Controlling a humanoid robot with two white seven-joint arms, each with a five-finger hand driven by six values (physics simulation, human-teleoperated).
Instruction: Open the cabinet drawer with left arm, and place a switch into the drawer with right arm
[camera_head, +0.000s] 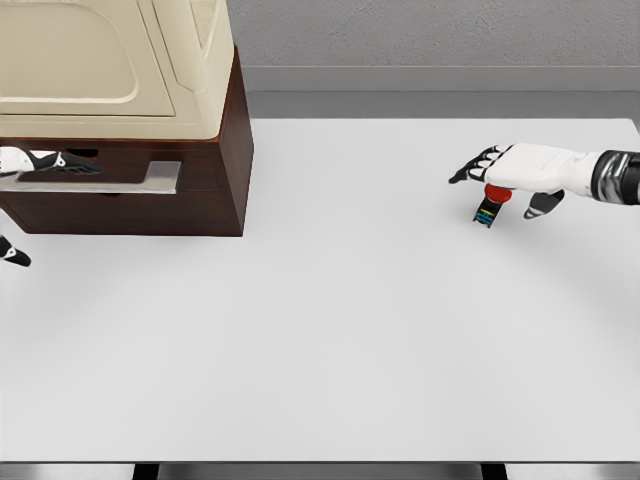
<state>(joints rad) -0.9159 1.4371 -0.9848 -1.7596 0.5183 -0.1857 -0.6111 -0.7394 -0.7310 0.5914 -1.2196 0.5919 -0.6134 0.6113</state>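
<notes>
The switch (490, 203), a small black unit with a red button on top and a blue and yellow marking on its near face, sits on the white table (330, 330) at about three o'clock from the table's middle, toward the right edge. The right hand (510, 172) hovers directly over it, palm down, its arm coming in from three o'clock. The dark-tipped fingers (470, 170) are stretched out toward nine o'clock and loosely spread, the thumb (543, 204) hanging at the switch's three o'clock side; nothing is pinched, and whether the palm touches the red button cannot be told.

Well apart, at ten o'clock on the table, stands the cabinet (225, 150), dark brown wood with a cream upper body. Its drawer (100, 190) carries a long silver handle (150, 178) across the front. The left hand (45, 162) reaches in from nine o'clock at the handle's left end, fingers lying along it; how firmly they close around the bar cannot be told. The drawer front appears level with the cabinet face.
</notes>
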